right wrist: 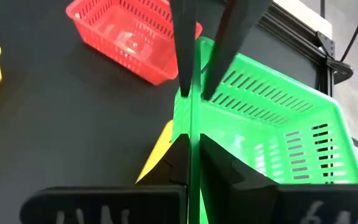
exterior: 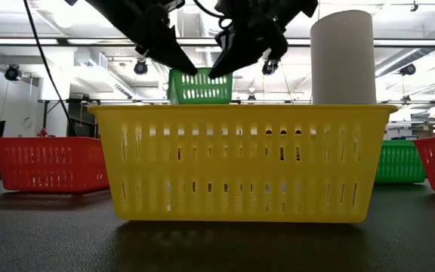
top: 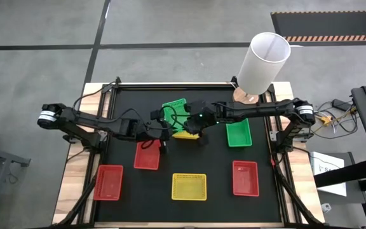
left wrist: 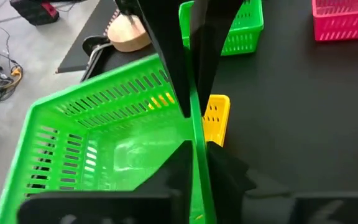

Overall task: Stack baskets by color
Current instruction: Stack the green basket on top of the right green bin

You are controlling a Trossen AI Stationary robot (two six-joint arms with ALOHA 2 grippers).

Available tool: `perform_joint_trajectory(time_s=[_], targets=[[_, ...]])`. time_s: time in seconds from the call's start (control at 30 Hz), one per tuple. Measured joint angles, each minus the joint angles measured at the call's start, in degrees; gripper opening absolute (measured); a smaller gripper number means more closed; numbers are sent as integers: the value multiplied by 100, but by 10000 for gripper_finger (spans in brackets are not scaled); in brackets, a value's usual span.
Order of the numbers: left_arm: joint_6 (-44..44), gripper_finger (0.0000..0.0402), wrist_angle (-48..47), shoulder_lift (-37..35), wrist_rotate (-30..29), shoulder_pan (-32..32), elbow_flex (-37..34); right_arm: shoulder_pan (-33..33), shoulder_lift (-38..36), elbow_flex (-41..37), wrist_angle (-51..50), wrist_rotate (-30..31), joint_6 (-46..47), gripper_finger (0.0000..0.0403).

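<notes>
A green basket (top: 175, 109) hangs in the air over the middle of the black mat, above a yellow basket (top: 184, 134). My left gripper (top: 162, 129) and my right gripper (top: 192, 124) face each other and are both shut on the same wall of the green basket. The low view shows that basket (exterior: 200, 85) raised behind a nearer yellow basket (exterior: 240, 162). A second green basket (top: 239, 133) rests on its bottom at the right. Three red baskets (top: 147, 154) (top: 108, 182) (top: 245, 177) also rest on the mat. My left gripper pinches one side wall of the green basket at its rim (left wrist: 196, 146), one finger inside and one outside. Its fingers lie along the wall, slanting down from the table's left. The basket is lifted clear and tilted. My right gripper pinches the same wall's rim (right wrist: 191, 124), one finger inside the basket and one outside. It comes slanting down from the table's right, along the wall, toward the left gripper's fingers (right wrist: 183, 62). The basket hangs clear of the mat.
A tall white cylinder (top: 264, 62) on a wooden base stands at the far right corner. The mat has bare patches between the resting baskets, most of it toward the near edge. Wooden table borders and the arm frames flank both sides.
</notes>
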Motion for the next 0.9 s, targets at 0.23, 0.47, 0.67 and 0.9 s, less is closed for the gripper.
perform_joint_trajectory(time_s=[0.23, 0.47, 0.67, 0.9], targets=[[437, 104, -24, -96, -41, 6, 0, -5, -100, -6, -383, 384, -298, 9], [888, 116, 27, -612, -40, 8, -2, -7, -379, -8, -1012, 547, -188, 9], [884, 116, 829, -1126, 596, -102, -411, 73, -1008, -215, -1853, 537, 456, 9], [884, 116, 2392, -1347, 883, -243, -1218, 571, -2308, -1184, -1903, 517, 1276, 9]])
